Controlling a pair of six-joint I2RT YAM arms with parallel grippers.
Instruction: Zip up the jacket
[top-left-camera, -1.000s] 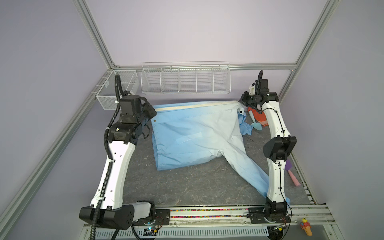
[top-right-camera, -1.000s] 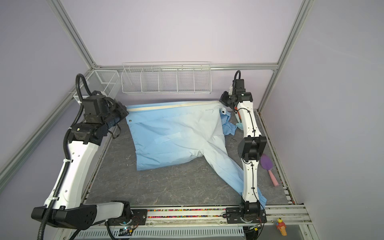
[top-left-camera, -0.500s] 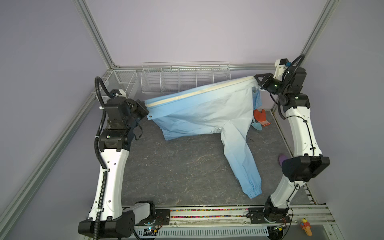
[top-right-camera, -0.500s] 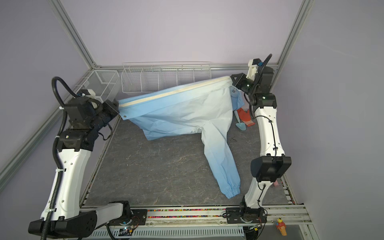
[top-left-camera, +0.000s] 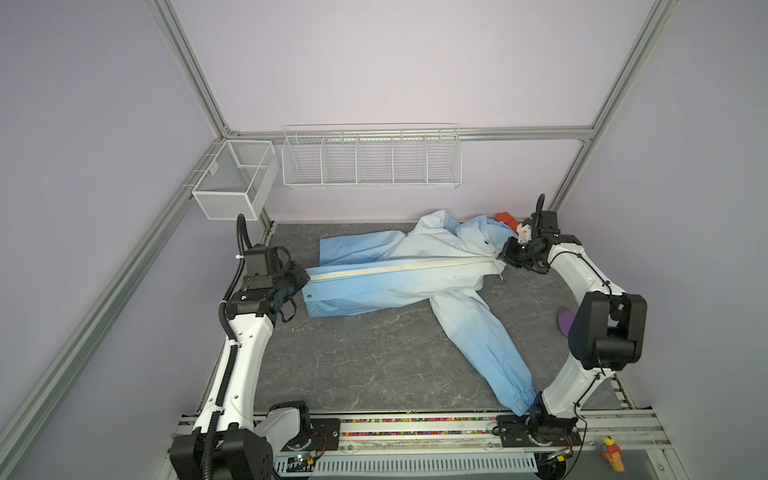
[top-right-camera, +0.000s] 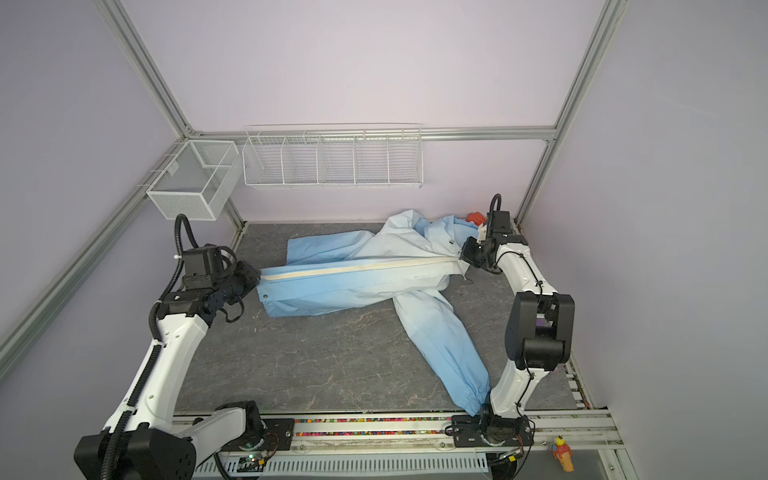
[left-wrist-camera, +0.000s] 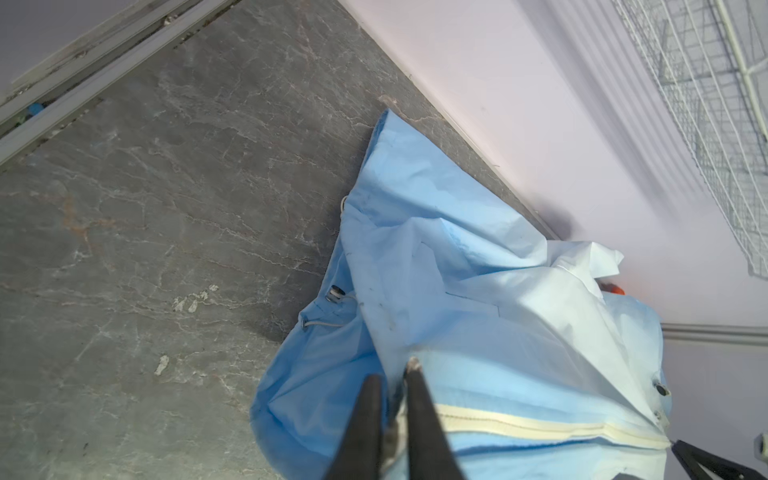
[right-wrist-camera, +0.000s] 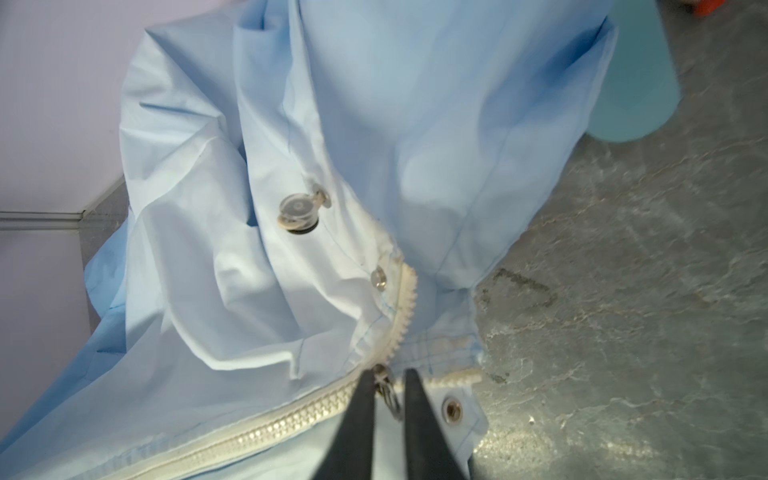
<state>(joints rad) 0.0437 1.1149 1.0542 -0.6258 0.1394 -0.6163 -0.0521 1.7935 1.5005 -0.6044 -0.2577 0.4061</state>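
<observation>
Jacket (top-left-camera: 395, 282) lies spread on the back half of the grey worktop (top-left-camera: 353, 365), hem toward the left arm, hood toward the right. One sleeve (top-left-camera: 478, 345) runs down to the right arm's base. The white zipper (top-left-camera: 395, 268) stretches between the claws. Left claw (left-wrist-camera: 392, 376) is slightly spread, the zipper's bottom end in its gap. Right claw (right-wrist-camera: 386, 374) is slightly spread too, the pull (right-wrist-camera: 384, 380) between its fingers.

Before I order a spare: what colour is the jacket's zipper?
The zipper is off-white; clearest in the right wrist view.
</observation>
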